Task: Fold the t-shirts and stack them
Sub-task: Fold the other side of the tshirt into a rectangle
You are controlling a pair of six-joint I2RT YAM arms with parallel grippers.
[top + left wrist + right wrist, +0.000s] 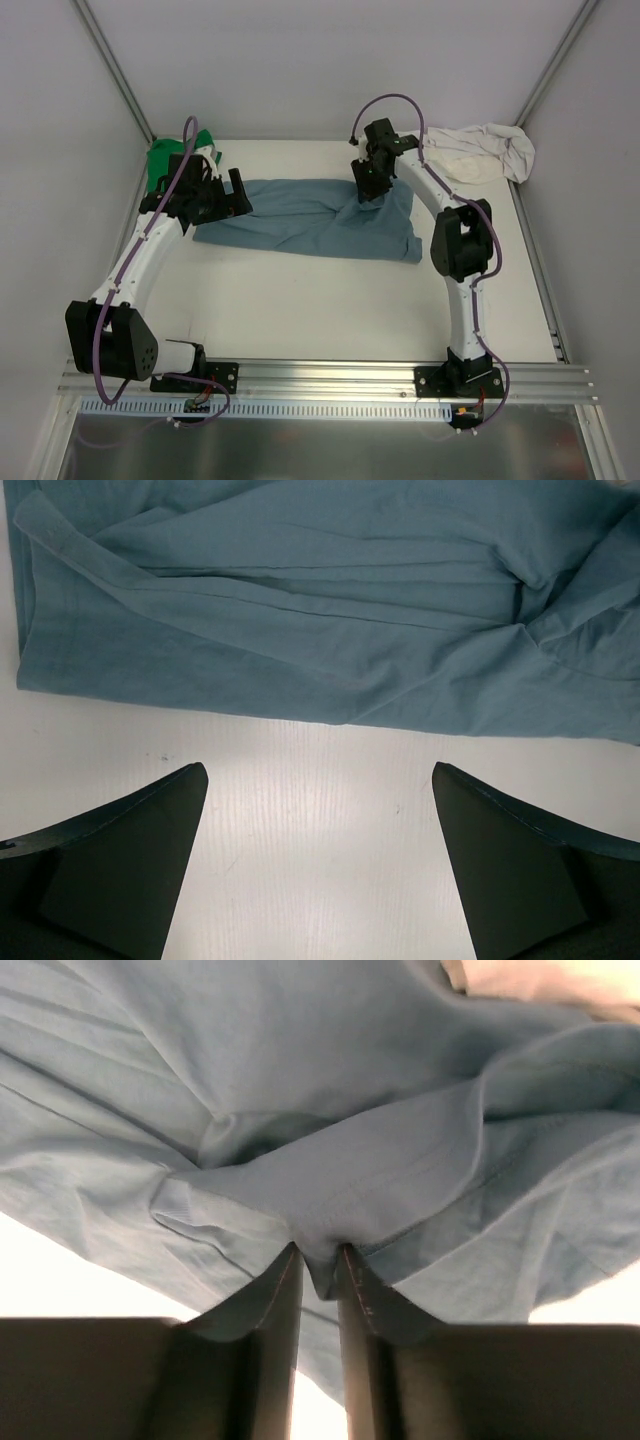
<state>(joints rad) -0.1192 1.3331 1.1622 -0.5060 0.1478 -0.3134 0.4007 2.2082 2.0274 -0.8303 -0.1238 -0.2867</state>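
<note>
Slate-blue shirt (310, 215) lies spread on the desk (330, 300); right gripper (318, 1255) pinches a fold of it, left gripper (318, 770) gapes beside its edge; green shirt (165, 160) back-left, cream shirt (480, 150) back-right

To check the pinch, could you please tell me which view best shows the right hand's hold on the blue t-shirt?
The right wrist view: the right hand pinches a fold of the blue t-shirt close up. The top external view hides the pinch under the hand; the left wrist view shows only cloth, bare table and the left hand's fingers.
</note>
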